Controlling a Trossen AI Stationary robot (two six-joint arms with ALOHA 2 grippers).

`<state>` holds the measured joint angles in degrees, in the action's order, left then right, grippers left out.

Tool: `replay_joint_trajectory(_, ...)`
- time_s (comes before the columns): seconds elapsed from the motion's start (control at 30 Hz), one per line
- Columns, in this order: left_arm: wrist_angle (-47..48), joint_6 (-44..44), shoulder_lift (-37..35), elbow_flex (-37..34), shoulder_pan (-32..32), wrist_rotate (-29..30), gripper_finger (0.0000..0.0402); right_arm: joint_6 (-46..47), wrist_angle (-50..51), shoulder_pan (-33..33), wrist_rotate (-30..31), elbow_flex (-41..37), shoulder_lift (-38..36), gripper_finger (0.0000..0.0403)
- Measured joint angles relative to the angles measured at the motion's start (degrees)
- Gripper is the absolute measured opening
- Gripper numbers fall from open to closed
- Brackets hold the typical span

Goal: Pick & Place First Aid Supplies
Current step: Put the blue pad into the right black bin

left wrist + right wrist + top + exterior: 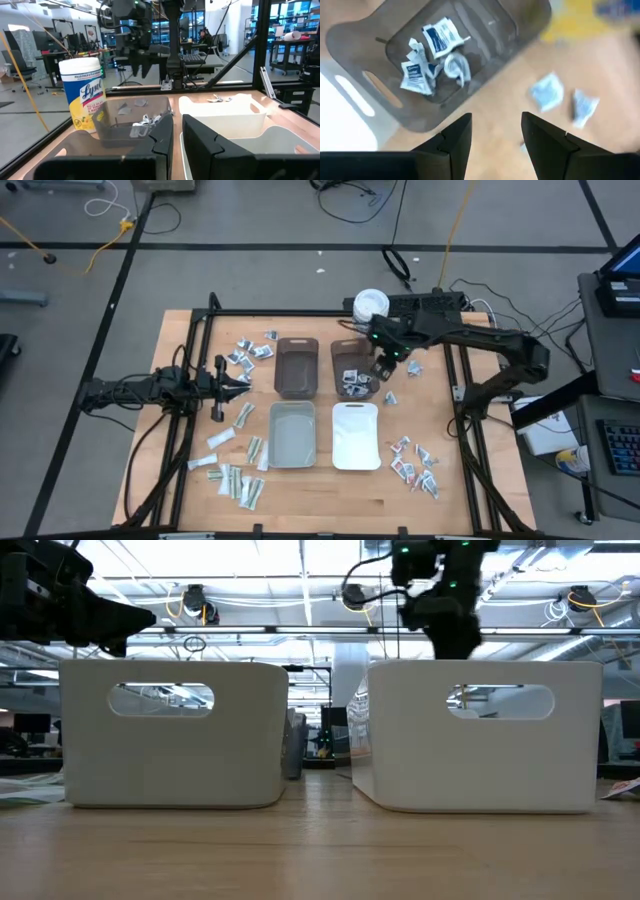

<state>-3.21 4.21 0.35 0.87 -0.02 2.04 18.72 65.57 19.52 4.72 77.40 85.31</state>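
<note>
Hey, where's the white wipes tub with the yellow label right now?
In the high view the wipes tub stands at the table's far edge, right of centre, just behind the right-hand brown bin and beside the right gripper.

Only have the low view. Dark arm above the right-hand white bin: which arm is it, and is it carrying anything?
Observer: It's the right arm. The right gripper is open and empty.
Operator: Where is it over the table?
Observer: Just beside the brown translucent rectangular bin in the back row, on that bin's outer side, above bare wood.
Operator: Anything in that bin?
Observer: Yes, a few small white sealed packets with blue print lie in it.
Operator: Left arm?
Observer: The left gripper is open, to the left of the bins and holding nothing.
</note>
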Motion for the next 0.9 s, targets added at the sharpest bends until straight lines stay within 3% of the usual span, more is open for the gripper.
replay_joint_trajectory(0.1, 0.01, 0.0, 0.0, -0.01, 0.0, 0.0, 0.0047, 9.4, 2.13, -1.61, -0.34, -4.63, -3.49, 0.0175)
replay_joint_trajectory(0.27, 0.01, 0.0, 0.0, -0.01, 0.0, 0.01, 0.0047, 15.92, -0.01, -5.98, -0.42, -13.39, -6.7, 0.0182)
replay_joint_trajectory(0.53, -0.01, 0.0, 0.01, -0.01, -0.01, -0.01, 0.0047, 19.61, -11.02, -10.7, -0.03, -22.94, -6.52, 0.0185)
replay_joint_trajectory(0.9, 0.01, 0.0, 0.0, 0.0, -0.01, -0.01, 0.0047, 19.58, -20.78, -14.09, -0.28, -28.72, -2.71, 0.0185)
